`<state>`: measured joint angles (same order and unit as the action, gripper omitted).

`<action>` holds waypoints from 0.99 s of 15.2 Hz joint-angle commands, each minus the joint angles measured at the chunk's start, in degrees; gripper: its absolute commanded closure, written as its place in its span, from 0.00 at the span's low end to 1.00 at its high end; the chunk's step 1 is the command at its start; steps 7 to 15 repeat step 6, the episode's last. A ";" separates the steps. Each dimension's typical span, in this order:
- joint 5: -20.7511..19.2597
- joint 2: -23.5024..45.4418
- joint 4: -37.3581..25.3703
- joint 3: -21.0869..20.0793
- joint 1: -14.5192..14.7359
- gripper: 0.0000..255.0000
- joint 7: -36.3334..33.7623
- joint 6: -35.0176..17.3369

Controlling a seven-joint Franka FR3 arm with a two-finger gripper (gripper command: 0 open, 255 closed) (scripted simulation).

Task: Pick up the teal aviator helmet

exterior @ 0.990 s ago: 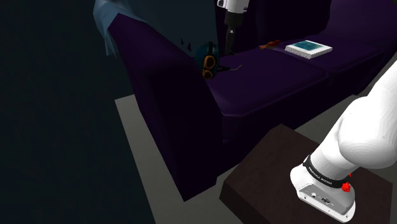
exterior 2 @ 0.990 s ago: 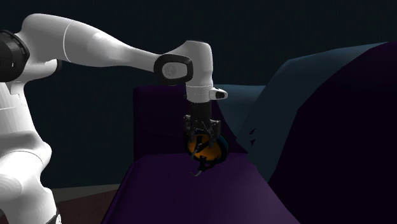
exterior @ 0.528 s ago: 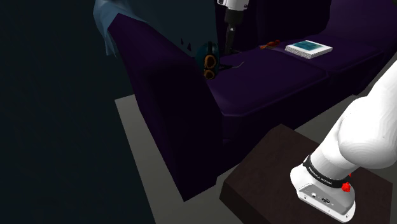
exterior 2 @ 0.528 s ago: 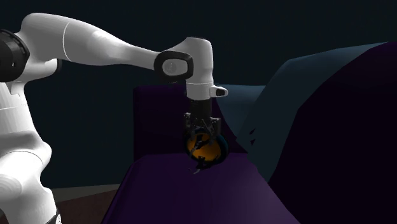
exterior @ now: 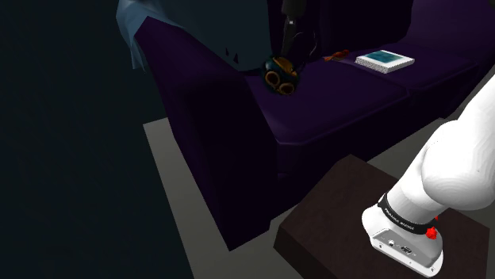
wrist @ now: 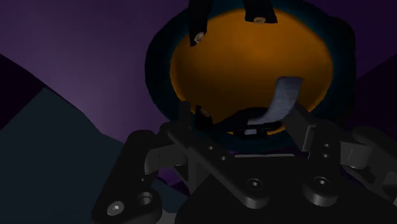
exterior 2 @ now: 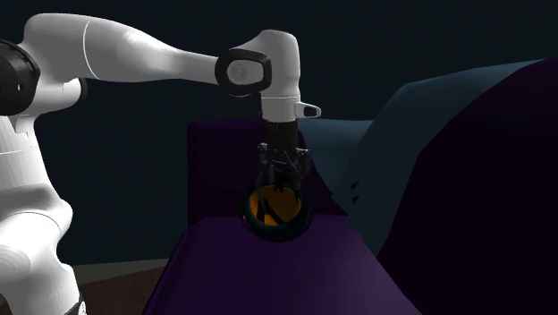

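Teal aviator helmet (exterior: 279,74), orange lining showing, sits at the arm end of the dark purple sofa (exterior: 349,99) seat; the dim light hides whether it touches the cushion. End effector (exterior 2: 284,179) hangs straight down into the helmet's opening, its lower end lost against the lining, so spread or clamped cannot be told. 1 white book (exterior: 385,60) lies farther along the sofa seat; the arm's upper part is cut off at the shoulder view's top edge.
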<state>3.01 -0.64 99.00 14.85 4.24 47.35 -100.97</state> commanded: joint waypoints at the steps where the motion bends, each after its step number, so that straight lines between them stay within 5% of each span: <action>1: 0.03 0.06 -1.83 0.03 -0.03 1.00 -0.02 1.61; 15: 0.11 0.44 -4.71 0.07 -0.07 1.00 -0.06 4.13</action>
